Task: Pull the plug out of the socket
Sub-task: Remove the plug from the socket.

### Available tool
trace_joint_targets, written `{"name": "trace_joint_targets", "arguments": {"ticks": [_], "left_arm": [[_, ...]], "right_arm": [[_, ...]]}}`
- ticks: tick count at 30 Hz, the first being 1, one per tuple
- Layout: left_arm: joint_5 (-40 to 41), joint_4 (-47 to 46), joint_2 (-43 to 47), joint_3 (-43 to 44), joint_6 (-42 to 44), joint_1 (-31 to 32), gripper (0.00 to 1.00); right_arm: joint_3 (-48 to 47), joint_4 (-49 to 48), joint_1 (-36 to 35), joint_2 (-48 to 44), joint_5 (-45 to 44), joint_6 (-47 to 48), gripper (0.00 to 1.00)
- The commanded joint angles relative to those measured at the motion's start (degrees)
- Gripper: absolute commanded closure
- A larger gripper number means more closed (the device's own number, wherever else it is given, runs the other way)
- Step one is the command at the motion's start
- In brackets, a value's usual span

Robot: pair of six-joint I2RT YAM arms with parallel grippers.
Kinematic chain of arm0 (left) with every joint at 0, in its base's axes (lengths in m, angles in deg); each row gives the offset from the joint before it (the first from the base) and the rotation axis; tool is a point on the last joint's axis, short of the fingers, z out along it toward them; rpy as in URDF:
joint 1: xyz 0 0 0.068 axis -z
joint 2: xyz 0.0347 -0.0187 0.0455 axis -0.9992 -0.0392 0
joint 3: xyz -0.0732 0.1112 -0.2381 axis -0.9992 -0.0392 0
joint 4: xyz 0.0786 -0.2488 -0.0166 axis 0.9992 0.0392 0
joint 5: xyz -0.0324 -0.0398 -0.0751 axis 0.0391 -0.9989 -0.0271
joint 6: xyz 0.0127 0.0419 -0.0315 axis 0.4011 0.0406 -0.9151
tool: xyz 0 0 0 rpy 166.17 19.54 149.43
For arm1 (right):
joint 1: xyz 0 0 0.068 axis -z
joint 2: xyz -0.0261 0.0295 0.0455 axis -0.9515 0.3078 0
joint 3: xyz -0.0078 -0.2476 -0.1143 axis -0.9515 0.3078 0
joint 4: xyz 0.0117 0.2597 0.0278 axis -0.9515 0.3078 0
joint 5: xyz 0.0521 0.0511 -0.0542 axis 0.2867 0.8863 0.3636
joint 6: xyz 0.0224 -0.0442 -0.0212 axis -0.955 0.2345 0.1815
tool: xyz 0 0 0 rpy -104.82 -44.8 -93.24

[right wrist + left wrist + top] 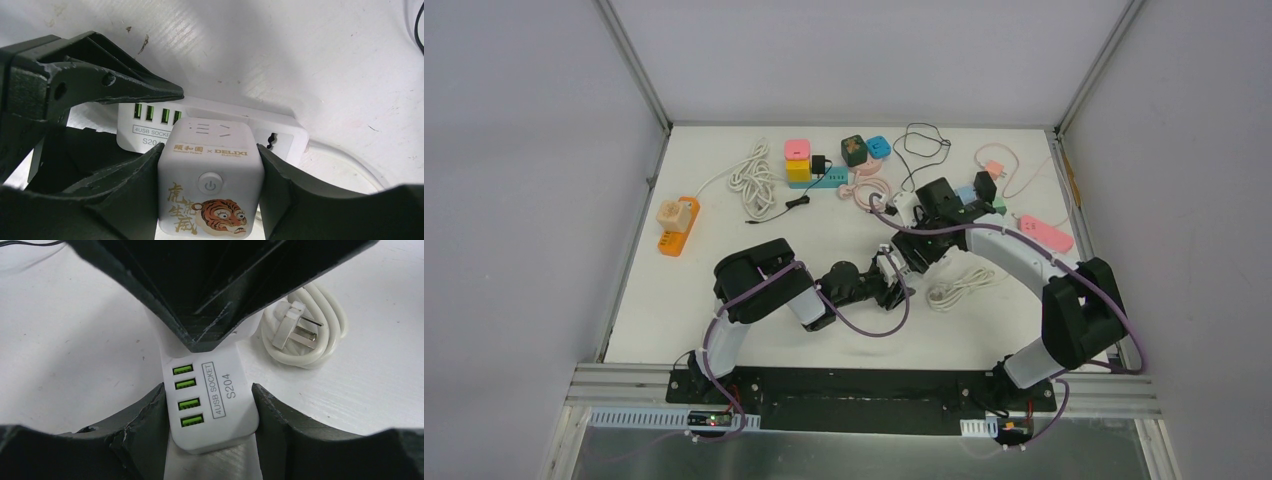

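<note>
Both arms bend in from the near edge and meet at the middle of the table [674,300]. The left gripper [210,407] comes in low from the left and is clamped on the two sides of the socket strip [231,387]. The right gripper [210,172] reaches back from the far right and is clamped on the cube plug [210,150], one finger on each side.

The table is white, with pale walls [524,150] around it. Just right of the grippers lies a coiled white cable [964,285]. Near the far edge stand coloured cubes [798,160], and an orange strip [674,228] lies at the left.

The socket strip is white, with four green USB ports and the print "4USB SOCKET S204". The cube plug is white, with a power button and a tiger picture. It sits against the strip, but its pins are hidden.
</note>
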Motion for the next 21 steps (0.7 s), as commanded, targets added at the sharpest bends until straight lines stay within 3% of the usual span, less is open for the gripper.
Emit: {"name": "trace_joint_targets", "arguments": {"ticks": [1, 5, 10, 14, 21], "left_arm": [[-1.83, 5.78, -0.33, 0.54, 0.6, -0.69, 1.0], [-2.12, 5.73, -0.39, 0.61, 0.61, -0.62, 1.0], [-2.28, 5.43, -0.17, 0.31, 0.53, -0.68, 1.0], [-2.25, 5.4, -0.48, 0.62, 0.51, -0.65, 1.0], [-1.61, 6.46, -0.55, 1.12, 0.62, -0.7, 1.0]], "right_arm": [[-2.89, 3.78, -0.07, -2.29, 13.97, 3.58, 1.0], [-2.68, 4.5, 4.79, -3.53, 16.12, 3.87, 1.0], [-3.11, 4.87, 5.35, -2.44, 18.38, 2.85, 1.0], [-3.12, 3.94, 1.34, -3.04, 18.89, 2.2, 1.0], [-3.3, 3.51, -4.74, -1.56, 12.17, 3.04, 1.0]]}}
